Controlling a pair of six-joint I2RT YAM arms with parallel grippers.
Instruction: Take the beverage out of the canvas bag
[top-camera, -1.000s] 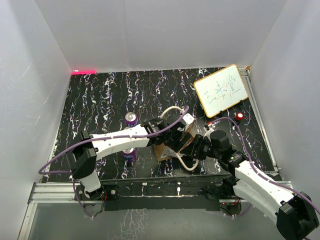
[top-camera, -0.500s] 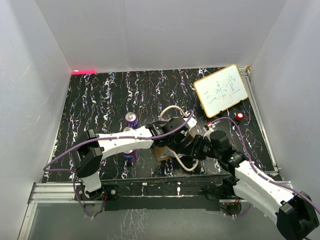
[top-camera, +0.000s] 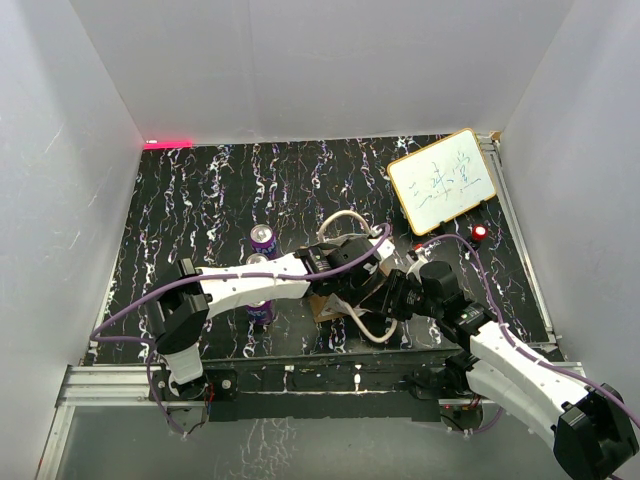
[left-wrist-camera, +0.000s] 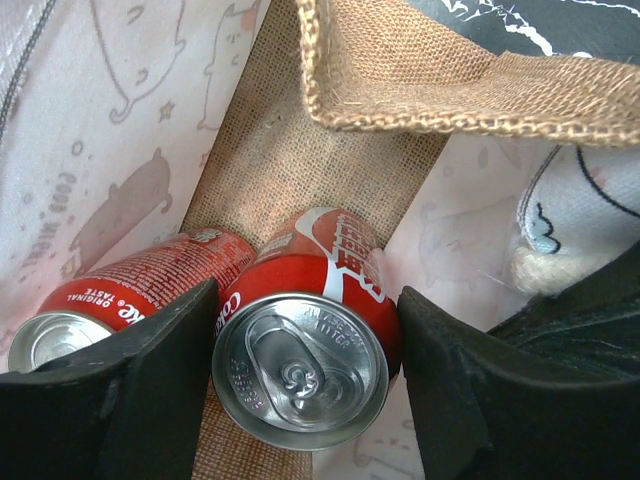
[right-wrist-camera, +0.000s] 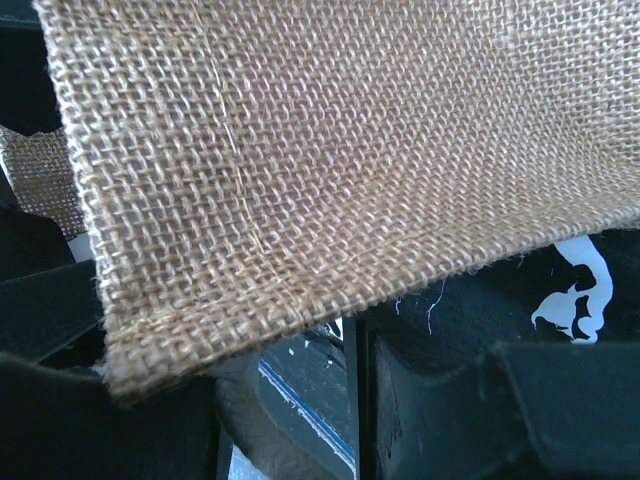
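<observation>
**My left fingers around a cola can inside the bag**

My left gripper (left-wrist-camera: 307, 395) reaches down into the small tan burlap canvas bag (left-wrist-camera: 290, 150), which sits on the black marbled table (top-camera: 200, 200) just ahead of both arm bases. My two black fingers (left-wrist-camera: 150, 390) stand on either side of a red cola can (left-wrist-camera: 320, 260) with a silver top and pull tab. Each one lies against the can's side, so I have it clamped between them. The can leans on the burlap floor of the bag with its top facing my wrist camera. A second red can (left-wrist-camera: 130, 290) lies just beside it on its left, touching my left-hand finger. The bag's pale lining (left-wrist-camera: 100, 130), printed with faint cartoon animals, rises on both sides.

My right gripper (right-wrist-camera: 350, 395) is at the bag's right side. A sheet of coarse burlap fills its camera view, the hem hanging just above my dark fingers. I cannot tell whether they pinch the cloth.

One cream looped handle (top-camera: 345, 217) arches over the far side. Two purple cans (top-camera: 262, 238) stand on the table left of the bag, and a white board with a yellow frame (top-camera: 443, 180) lies at the far right.
</observation>
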